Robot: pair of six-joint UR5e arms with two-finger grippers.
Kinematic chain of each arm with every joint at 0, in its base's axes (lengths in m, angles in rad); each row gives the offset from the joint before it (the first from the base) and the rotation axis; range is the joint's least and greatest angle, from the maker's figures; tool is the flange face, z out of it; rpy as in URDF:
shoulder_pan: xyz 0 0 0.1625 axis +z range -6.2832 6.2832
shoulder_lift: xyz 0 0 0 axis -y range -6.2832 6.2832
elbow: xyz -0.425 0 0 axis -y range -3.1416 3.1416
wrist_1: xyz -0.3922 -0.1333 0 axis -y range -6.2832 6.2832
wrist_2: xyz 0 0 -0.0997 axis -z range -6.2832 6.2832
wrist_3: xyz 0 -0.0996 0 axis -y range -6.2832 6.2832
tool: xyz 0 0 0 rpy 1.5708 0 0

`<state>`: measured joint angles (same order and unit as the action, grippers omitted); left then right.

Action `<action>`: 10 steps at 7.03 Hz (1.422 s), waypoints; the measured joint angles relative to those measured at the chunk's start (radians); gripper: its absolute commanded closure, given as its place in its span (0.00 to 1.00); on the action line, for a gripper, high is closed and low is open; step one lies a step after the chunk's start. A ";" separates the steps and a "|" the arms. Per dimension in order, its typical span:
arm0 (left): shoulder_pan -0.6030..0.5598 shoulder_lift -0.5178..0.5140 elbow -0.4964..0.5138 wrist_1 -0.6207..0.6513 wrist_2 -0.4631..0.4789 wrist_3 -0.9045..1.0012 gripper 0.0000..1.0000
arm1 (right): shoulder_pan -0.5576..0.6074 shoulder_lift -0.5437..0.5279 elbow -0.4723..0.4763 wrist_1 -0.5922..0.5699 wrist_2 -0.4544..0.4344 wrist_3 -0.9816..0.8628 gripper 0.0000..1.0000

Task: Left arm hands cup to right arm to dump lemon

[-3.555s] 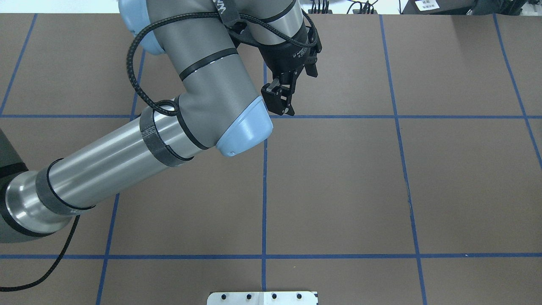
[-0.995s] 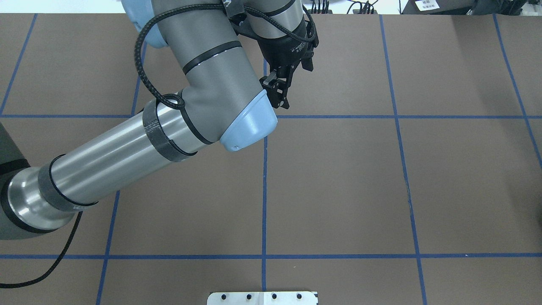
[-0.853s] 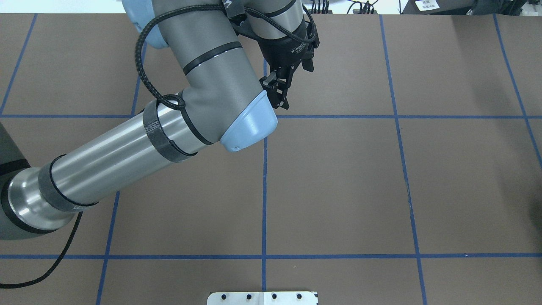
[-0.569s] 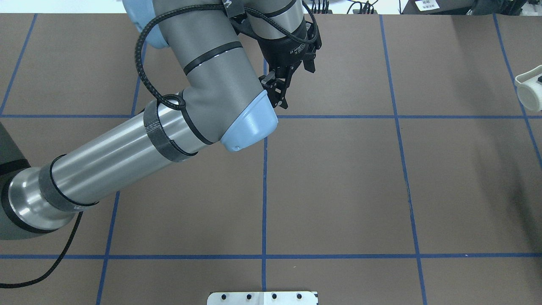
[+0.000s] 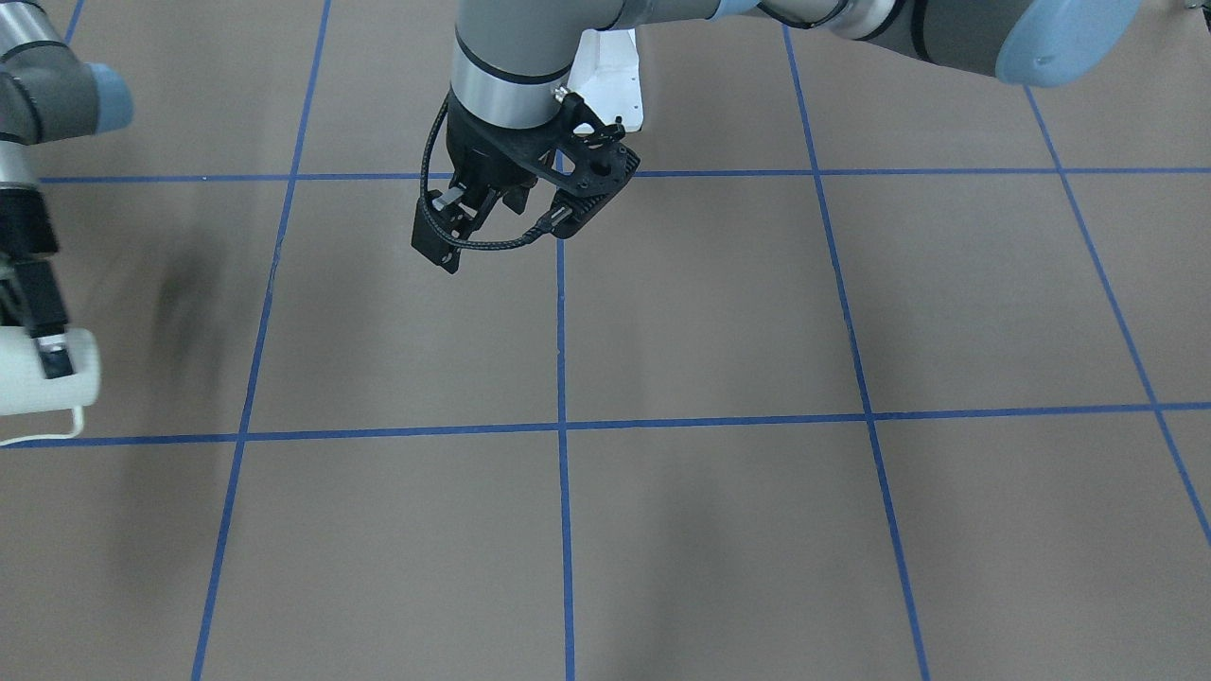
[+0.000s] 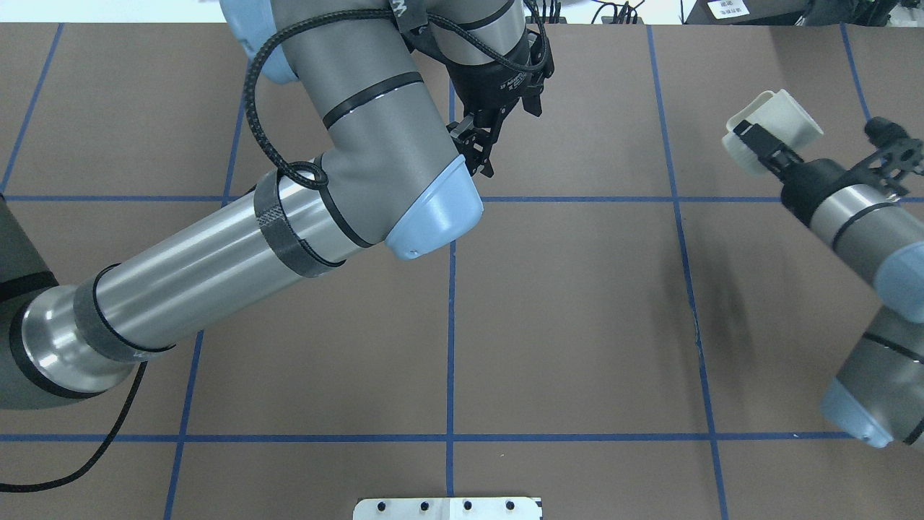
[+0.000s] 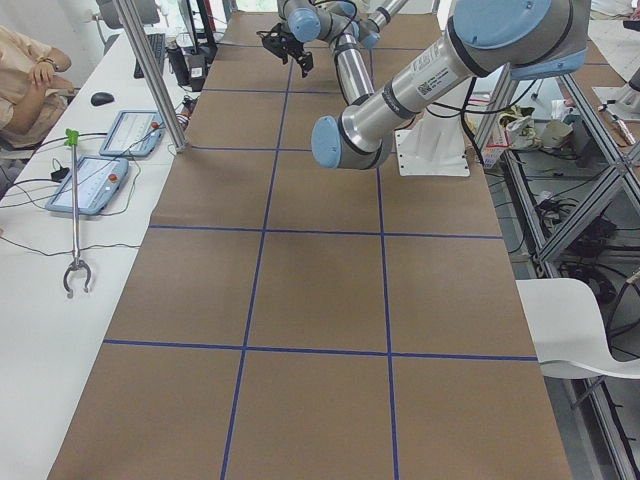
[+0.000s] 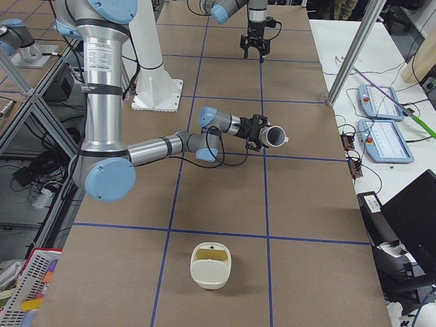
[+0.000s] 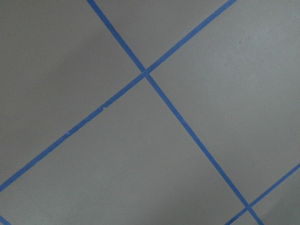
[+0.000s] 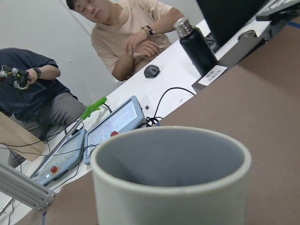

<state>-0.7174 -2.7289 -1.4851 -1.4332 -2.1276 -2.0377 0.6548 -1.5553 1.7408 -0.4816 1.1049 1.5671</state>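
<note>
My right gripper [image 6: 754, 139] is closed around the sides of the white cup [image 6: 774, 124] and holds it on its side in the air over the table's right part. The cup also shows at the left edge of the front view [image 5: 38, 390], in the right side view [image 8: 276, 136], and close up in the right wrist view [image 10: 173, 187]. The part of its grey inside that shows is bare. The lemon is not visible. My left gripper [image 6: 480, 152] is open and empty above the far middle of the table; it also shows in the front view [image 5: 440, 244].
A cream container [image 8: 210, 266] with something yellowish inside stands on the table near its right end. The white base plate [image 6: 447, 508] is at the near edge. Operators, tablets [image 8: 385, 102] and a black bottle [image 10: 197, 47] are along the far side table.
My right arm has come into the overhead view from the right with the cup and has carried it further in and farther from me. My left arm has shifted slightly away, its gripper still open.
</note>
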 measured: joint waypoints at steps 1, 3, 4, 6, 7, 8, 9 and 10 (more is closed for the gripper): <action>0.000 -0.006 0.008 -0.010 0.011 0.021 0.08 | -0.097 0.096 0.007 -0.140 -0.129 -0.071 0.90; 0.002 -0.017 0.027 -0.047 0.026 0.100 0.00 | -0.248 0.292 0.003 -0.432 -0.342 -0.176 0.88; 0.003 -0.027 0.042 -0.054 0.027 0.124 0.00 | -0.296 0.350 0.000 -0.552 -0.422 -0.195 0.88; 0.011 -0.038 0.074 -0.012 0.025 0.160 0.00 | -0.364 0.392 -0.012 -0.641 -0.564 -0.239 0.88; 0.015 -0.045 0.088 0.016 0.021 0.184 0.01 | -0.385 0.399 -0.021 -0.649 -0.624 -0.253 0.88; 0.021 -0.056 0.102 0.042 0.010 0.200 0.01 | -0.399 0.403 -0.029 -0.651 -0.672 -0.258 0.88; 0.031 -0.062 0.111 0.055 0.002 0.207 0.06 | -0.414 0.406 -0.042 -0.650 -0.715 -0.259 0.88; 0.044 -0.064 0.114 0.059 0.000 0.210 0.11 | -0.428 0.415 -0.061 -0.647 -0.754 -0.260 0.88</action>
<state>-0.6730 -2.7934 -1.3712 -1.3737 -2.1273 -1.8281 0.2265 -1.1404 1.6798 -1.1281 0.3508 1.3072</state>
